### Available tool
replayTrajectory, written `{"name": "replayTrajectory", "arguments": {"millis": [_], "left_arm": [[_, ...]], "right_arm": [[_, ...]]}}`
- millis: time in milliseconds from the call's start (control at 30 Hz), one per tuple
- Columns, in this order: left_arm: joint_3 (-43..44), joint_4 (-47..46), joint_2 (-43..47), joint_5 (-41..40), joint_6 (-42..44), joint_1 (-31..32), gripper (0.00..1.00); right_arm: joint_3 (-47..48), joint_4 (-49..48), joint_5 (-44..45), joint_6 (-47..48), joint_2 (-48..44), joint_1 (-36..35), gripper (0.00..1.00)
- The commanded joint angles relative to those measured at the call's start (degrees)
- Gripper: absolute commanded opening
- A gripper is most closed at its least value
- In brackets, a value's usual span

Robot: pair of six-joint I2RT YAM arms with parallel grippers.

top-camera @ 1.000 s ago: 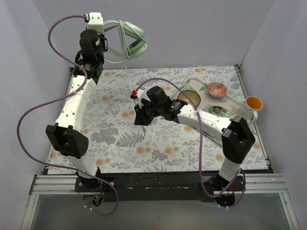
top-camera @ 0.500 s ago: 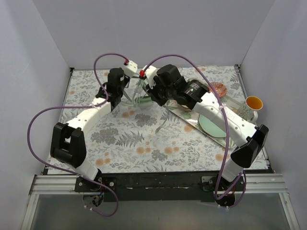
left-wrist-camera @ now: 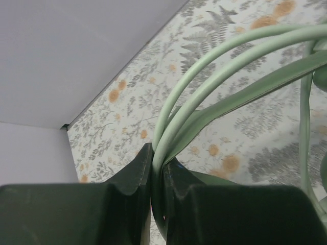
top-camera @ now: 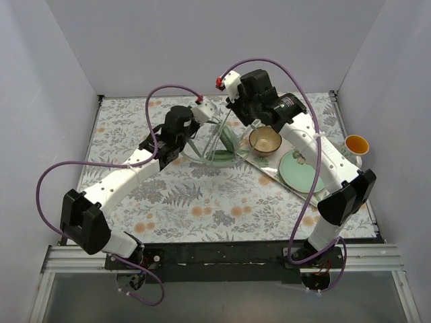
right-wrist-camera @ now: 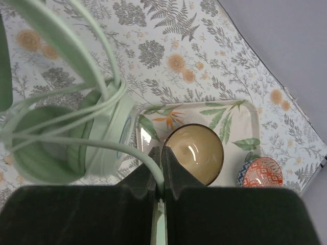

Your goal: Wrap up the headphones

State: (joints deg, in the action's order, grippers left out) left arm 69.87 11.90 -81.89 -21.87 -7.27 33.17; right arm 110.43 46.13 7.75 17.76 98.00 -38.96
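The mint-green headphones (top-camera: 219, 149) hang above the back middle of the floral table, near the tray's left edge. My left gripper (top-camera: 194, 138) is shut on the headphones' band together with cable strands; in the left wrist view the band (left-wrist-camera: 245, 87) and the looped cable (left-wrist-camera: 214, 61) run out of the closed gripper (left-wrist-camera: 158, 166). My right gripper (top-camera: 232, 120) hangs above the headphones, shut on the thin pale cable (right-wrist-camera: 127, 148) at its fingertips (right-wrist-camera: 154, 179). An ear cup (right-wrist-camera: 104, 138) with cable turns around it shows below the right gripper.
A leaf-print tray (top-camera: 268, 173) stands at the right with a brown bowl (top-camera: 265, 140) and a pale green plate (top-camera: 301, 169). A red patterned bowl (right-wrist-camera: 263, 173) sits at the tray's end. A yellow cup (top-camera: 357, 144) stands at the far right. Grey walls enclose the table.
The left gripper brought the headphones down from high at the back left to above the table by the tray. The right gripper rose from mid-table to the back, now pinching the cable.
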Motion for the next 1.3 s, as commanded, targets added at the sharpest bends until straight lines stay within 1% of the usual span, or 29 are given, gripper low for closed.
{"name": "replayTrajectory", "arguments": {"millis": [0, 67, 167, 233, 267, 333, 400, 433, 467, 500, 533, 667, 700, 733, 767, 800, 833, 933, 1067, 1100, 1133, 1200, 1233, 1267], "left_arm": [[2.73, 11.38, 2.87, -0.63, -2.84, 6.55, 0.00], [2.73, 13.05, 3.13, -0.72, -3.45, 8.31, 0.00], [2.73, 13.50, 3.66, -0.81, -4.33, 8.49, 0.00], [3.25, 13.85, 3.93, -1.16, -4.86, 8.49, 0.00], [3.78, 14.55, 4.02, -1.16, -5.30, 8.49, 0.00], [5.10, 16.30, 4.10, 0.77, -7.23, 8.49, 0.00], [7.99, 20.25, 4.19, 5.49, -9.16, 8.49, 0.00], [9.05, 21.57, 4.28, 7.26, -11.52, 8.49, 0.00], [11.32, 24.11, 4.54, 8.76, -12.59, 8.49, 0.00], [12.48, 25.35, 4.63, 10.08, -13.64, 8.49, 0.00], [13.53, 26.58, 4.63, 13.22, -15.30, 8.49, 0.00], [17.58, 31.24, 5.25, 20.01, -18.04, 8.49, 0.00], [19.06, 31.69, 5.33, 21.07, -18.48, 8.49, 0.00], [19.95, 32.30, 5.33, 21.77, -18.92, 8.49, 0.00], [20.83, 33.00, 5.25, 24.39, -19.88, 8.49, 0.00], [23.01, 33.36, 5.33, 25.29, -20.50, 8.49, 0.00], [23.90, 33.54, 5.25, 26.08, -21.20, 8.49, 0.00], [28.46, 33.71, 4.63, 26.53, -23.93, 8.49, 0.00], [34.01, 34.07, 3.31, 25.47, -27.18, 8.49, 0.00], [35.24, 34.15, 2.88, 24.86, -28.06, 8.49, 0.00], [36.21, 33.98, 2.26, 24.16, -28.33, 8.49, 0.00], [39.02, 33.89, 1.65, 22.49, -28.94, 8.49, 0.00], [39.81, 33.54, 1.38, 22.57, -29.12, 8.49, 0.00], [41.47, 33.28, 0.94, 20.40, -29.38, 8.49, 0.00]], "right_arm": [[4.35, -7.63, -0.45, 2.72, -0.09, 3.45, 0.01], [4.35, -8.59, -1.50, 2.81, 0.35, 4.94, 0.01], [3.30, -8.60, -1.77, 2.81, 1.14, 6.87, 0.01], [1.64, -9.56, -2.12, 3.16, 0.71, 7.75, 0.01], [-0.63, -10.26, -2.73, 3.33, 0.10, 8.72, 0.01], [-2.76, -12.81, -5.53, 3.60, -0.61, 9.51, 0.01], [-5.48, -14.31, -9.48, 3.51, -1.66, 10.92, 0.01], [-6.53, -16.05, -14.55, 3.42, -2.02, 11.27, 0.01], [-7.50, -17.11, -16.95, 3.42, -2.37, 11.88, 0.01], [-9.95, -18.52, -18.89, 3.25, -3.24, 12.06, 0.01], [-10.93, -20.88, -20.13, 2.99, -3.68, 12.15, 0.01], [-13.22, -24.32, -25.13, 2.11, -4.48, 12.15, 0.01], [-13.57, -24.77, -26.11, 2.02, -4.57, 12.24, 0.03], [-14.62, -25.47, -28.55, 1.93, -4.65, 12.24, 0.08], [-15.33, -27.04, -29.88, 1.49, -5.18, 12.33, 0.12], [-16.20, -28.19, -31.46, 1.14, -5.44, 12.33, 0.15], [-18.48, -29.50, -34.96, 0.88, -5.79, 12.33, 0.21], [-23.22, -35.04, -41.29, -1.23, -7.03, 12.42, 0.31], [-28.93, -43.47, -46.67, -6.59, -7.91, 12.42, 0.35], [-30.09, -48.02, -47.73, -9.38, -8.08, 12.42, 0.35], [-31.41, -50.24, -49.57, -10.63, -8.08, 12.42, 0.37], [-35.80, -55.50, -50.55, -13.96, -8.87, 12.33, 0.39], [-37.21, -60.49, -51.51, -16.94, -9.14, 12.33, 0.40], [-40.09, -63.41, -51.87, -18.88, -9.40, 12.33, 0.40]]}}
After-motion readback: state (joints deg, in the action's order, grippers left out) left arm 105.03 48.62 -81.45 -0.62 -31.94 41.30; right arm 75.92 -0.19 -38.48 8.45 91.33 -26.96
